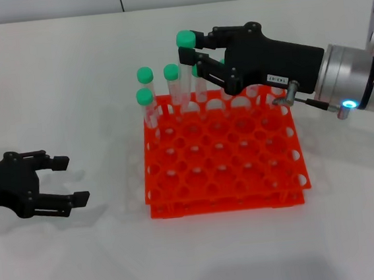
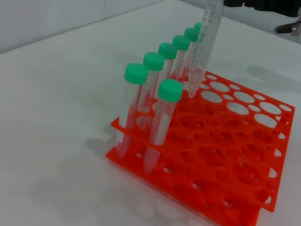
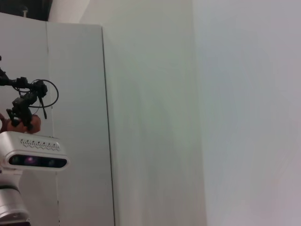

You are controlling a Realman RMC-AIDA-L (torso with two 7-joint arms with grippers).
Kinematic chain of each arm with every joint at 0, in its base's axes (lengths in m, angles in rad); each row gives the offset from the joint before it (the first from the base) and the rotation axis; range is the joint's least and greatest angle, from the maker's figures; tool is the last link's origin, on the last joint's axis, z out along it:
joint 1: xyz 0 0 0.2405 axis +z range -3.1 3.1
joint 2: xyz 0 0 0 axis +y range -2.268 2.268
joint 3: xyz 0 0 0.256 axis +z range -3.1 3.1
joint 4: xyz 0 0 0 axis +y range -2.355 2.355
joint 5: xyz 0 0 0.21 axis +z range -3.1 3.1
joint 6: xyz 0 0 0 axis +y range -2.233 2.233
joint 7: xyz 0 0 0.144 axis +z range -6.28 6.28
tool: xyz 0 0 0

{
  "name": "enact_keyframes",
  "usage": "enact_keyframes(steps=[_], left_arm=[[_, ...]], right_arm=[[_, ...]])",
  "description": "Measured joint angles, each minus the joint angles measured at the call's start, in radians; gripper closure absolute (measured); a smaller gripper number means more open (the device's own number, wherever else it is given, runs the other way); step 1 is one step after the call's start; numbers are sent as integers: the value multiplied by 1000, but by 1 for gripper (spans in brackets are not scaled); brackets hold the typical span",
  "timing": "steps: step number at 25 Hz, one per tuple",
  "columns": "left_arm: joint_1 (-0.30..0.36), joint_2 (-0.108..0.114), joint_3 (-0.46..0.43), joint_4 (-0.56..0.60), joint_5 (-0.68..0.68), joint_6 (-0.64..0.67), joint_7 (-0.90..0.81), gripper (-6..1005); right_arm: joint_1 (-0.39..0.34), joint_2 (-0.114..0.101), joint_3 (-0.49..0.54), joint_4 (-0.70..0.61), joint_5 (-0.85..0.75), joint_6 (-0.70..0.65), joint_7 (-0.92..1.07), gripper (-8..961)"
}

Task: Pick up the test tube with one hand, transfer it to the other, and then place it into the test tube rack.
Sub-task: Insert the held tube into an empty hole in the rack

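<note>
Fingers of the other (image 1: 195,53) clamp the test tube (image 1: 185,70) above the test tube rack (image 1: 225,176).

The green-capped clear test tube (image 1: 185,70), pinched near its cap by the labelled right gripper (image 1: 200,51), hangs nearly upright with its tip just above the back row of the orange test tube rack (image 1: 223,169), beside other capped tubes.

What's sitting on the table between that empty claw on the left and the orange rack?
Nothing: in the head view only bare white table separates the open left claw from the test tube rack.
</note>
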Motion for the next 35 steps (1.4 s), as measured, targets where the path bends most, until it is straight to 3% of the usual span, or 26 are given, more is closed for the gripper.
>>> enact_keyframes(steps=[20,35], left_arm=[[-10,0,0,0,2,-5,1,105],[-13,2,0,0,2,-5,1,105]], right_arm=[[43,0,-173,56,228,81,-150,704],[44,0,-210,64,257,80,-156,704]])
